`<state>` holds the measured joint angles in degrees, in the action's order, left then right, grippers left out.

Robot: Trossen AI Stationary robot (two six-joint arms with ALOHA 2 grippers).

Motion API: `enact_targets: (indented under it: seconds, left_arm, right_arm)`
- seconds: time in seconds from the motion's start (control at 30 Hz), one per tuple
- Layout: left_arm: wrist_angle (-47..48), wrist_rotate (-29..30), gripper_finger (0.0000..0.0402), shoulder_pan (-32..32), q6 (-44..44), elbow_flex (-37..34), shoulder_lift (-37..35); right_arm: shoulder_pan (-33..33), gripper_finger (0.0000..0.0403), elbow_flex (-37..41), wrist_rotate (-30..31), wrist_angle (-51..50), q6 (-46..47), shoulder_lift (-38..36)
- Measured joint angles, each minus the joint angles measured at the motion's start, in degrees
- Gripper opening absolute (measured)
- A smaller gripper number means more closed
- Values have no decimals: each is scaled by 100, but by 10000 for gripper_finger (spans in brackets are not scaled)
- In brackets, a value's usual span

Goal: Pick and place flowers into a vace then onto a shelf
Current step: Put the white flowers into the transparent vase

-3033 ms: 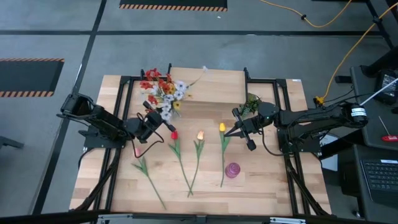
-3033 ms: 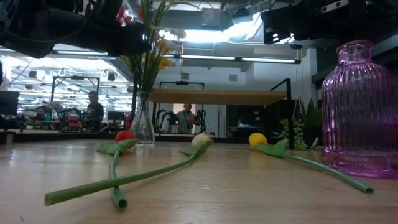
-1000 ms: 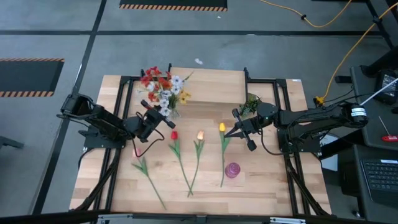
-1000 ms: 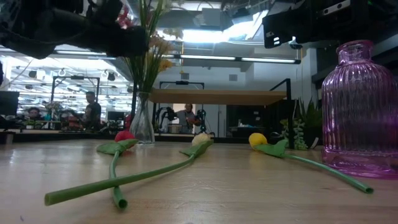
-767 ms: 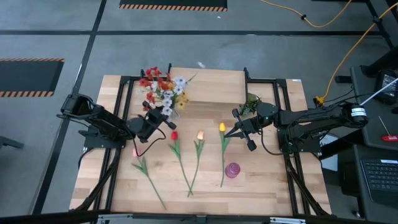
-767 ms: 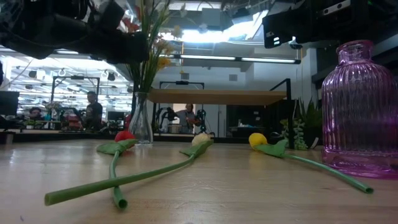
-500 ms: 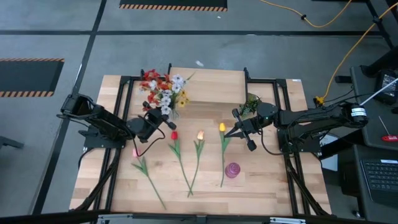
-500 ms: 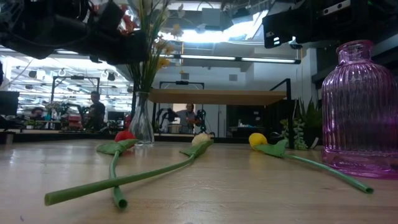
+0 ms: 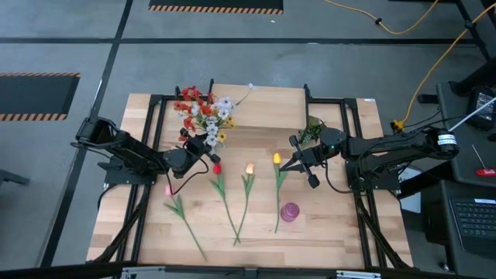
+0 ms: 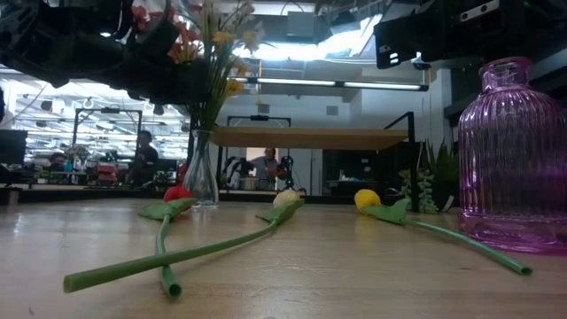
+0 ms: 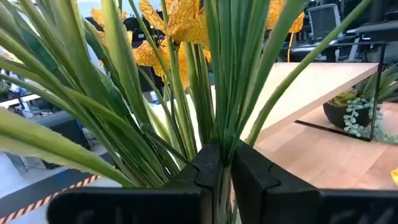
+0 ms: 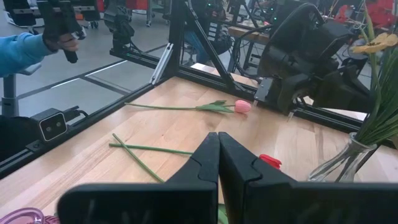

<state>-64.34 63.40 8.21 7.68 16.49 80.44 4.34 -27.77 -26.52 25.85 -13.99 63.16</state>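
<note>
We're seeing the left gripper (image 9: 203,147) at about 10 o'clock from table centre, right against the bouquet (image 9: 203,115); in the left wrist view its fingers (image 11: 208,167) are sitting almost together, pinching the bunched green stems (image 11: 214,93) just above the clear glass vase (image 10: 202,173). The bouquet is standing upright in that vase, just in front of the shelf (image 9: 267,105), which is sitting at 12 o'clock on the table (image 9: 341,225). The right gripper (image 9: 290,161) is hovering at about 3 o'clock, just beside the yellow tulip (image 9: 277,158); its fingers (image 12: 211,163) are pressed together with nothing between them. The red tulip (image 9: 217,168), orange tulip (image 9: 249,168) and yellow tulip are lying flat near centre, stems running toward 6 o'clock; the pink tulip (image 9: 168,190) is lying at about 8 o'clock. The purple ribbed vase (image 9: 289,211) is standing at about 5 o'clock, touching nothing. A small potted succulent (image 9: 312,128) is sitting by the shelf's right end. A person's blue sleeve (image 12: 22,51) is showing beyond the table in the right wrist view.
</note>
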Motion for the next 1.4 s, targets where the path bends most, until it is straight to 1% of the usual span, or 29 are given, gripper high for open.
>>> enact_targets:
  seconds: [0.2, 0.37, 0.47, 0.6, 0.7, 0.83, 1.0, 1.13, 1.3, 1.33, 1.4]
  left_arm:
    - [-29, 101, 61, 162, 191, 0, 0]
    - [-61, 748, 103, 485, 308, 0, 0]
    - [-59, 1002, 127, 661, 315, 0, 0]
    - [-15, 1049, 150, 765, 314, 0, 0]
    - [-15, 1053, 154, 728, 264, 0, 0]
    - [-15, 1056, 145, 691, 255, 0, 0]
    - [-15, 1056, 124, 688, 254, 0, 0]
    - [-15, 1049, 88, 623, 225, 0, 0]
    - [-15, 1047, 18, 506, 112, 0, 0]
    - [-15, 1045, 10, 483, 94, 0, 0]
    - [-14, 1040, 6, 451, 53, 0, 0]
  right_arm:
    - [0, 5, 0, 0, -12, 0, 0]
    - [0, 5, 0, 0, -68, 1, 2]
    - [0, 5, 0, 0, -64, 1, 2]
    - [0, 5, 0, 0, -55, 0, 2]
    - [0, 5, 0, 0, -37, 0, 2]
    - [0, 5, 0, 0, -35, 1, 2]
    - [0, 5, 0, 0, -35, 0, 2]
    - [0, 5, 0, 2, -37, 1, 2]
    - [0, 5, 0, 2, -37, 0, 2]
    - [0, 5, 0, 1, -38, 1, 2]
    - [0, 5, 0, 2, -39, 1, 2]
